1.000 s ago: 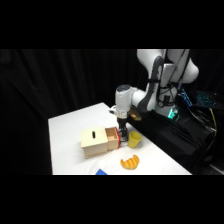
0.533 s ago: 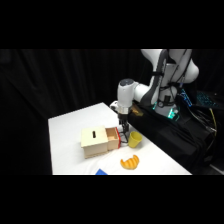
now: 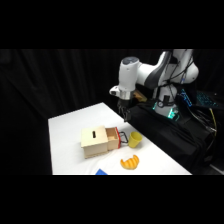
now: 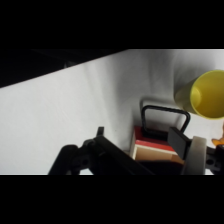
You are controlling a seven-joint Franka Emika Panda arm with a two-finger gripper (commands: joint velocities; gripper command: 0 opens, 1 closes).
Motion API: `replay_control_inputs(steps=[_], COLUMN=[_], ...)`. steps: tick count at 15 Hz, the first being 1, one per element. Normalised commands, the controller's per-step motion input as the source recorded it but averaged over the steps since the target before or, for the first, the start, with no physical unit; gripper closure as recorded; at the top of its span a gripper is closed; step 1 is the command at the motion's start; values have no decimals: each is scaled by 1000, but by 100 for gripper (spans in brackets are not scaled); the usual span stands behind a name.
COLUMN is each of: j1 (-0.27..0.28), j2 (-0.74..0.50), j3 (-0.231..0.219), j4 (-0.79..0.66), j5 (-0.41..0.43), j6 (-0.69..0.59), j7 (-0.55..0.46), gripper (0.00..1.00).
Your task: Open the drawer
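**A:** ok so the gripper [image 3: 125, 118] is hanging in the air above the table [image 3: 70, 130], up over the right end of the wooden box [image 3: 95, 141], not touching anything. Can't tell how far apart its fingers are from either view, but it's got nothing in it.

**B:** and the drawer [image 3: 119, 138]?

**A:** sitting pulled partway out of the box's right side. Red front faces right, black loop handle [image 3: 123, 135] sticks out toward the yellow cup [image 3: 135, 139], which stands just beside it. In the wrist view you're looking down past the gripper's black linkage: handle [image 4: 165, 115] stands as a dark arch over the red front of the drawer [image 4: 152, 147], cup [image 4: 209, 93] off at the right edge.

**B:** anything else on there?

**A:** an orange thing [image 3: 130, 162] lying in front of the cup, near the table's front edge, and a bit of something blue [image 3: 101, 172] at the bottom edge. Box has a dark slot [image 3: 94, 134] in its top.
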Motion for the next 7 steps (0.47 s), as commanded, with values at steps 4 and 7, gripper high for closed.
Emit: replay_control_inputs(steps=[4, 7], j1=[-271, -153], j2=[-437, 5], j3=[274, 125], j4=[194, 388], j5=[286, 305], j6=[-523, -341], j7=[-407, -461], gripper=[0, 0])
